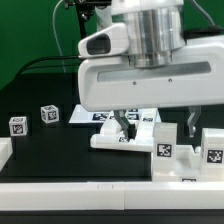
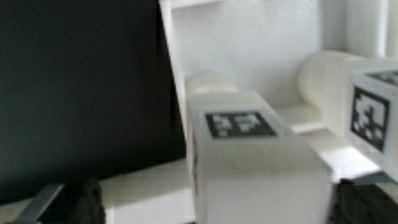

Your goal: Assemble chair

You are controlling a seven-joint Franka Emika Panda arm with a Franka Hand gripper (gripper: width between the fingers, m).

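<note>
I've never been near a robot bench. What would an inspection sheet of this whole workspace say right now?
Surface: black table top, with plain white edge blocks along its near side.
Job's things: white tagged chair parts, with two small blocks at the exterior view's left, chunky blocks at its right and one tagged part under the gripper.
Clutter: the marker board lies flat behind the parts; nothing else seen.
Grippers: gripper open, fingers on either side of the tagged part without clamping it.
Cables: dark cables behind the arm.
Surroundings: green backdrop.
</note>
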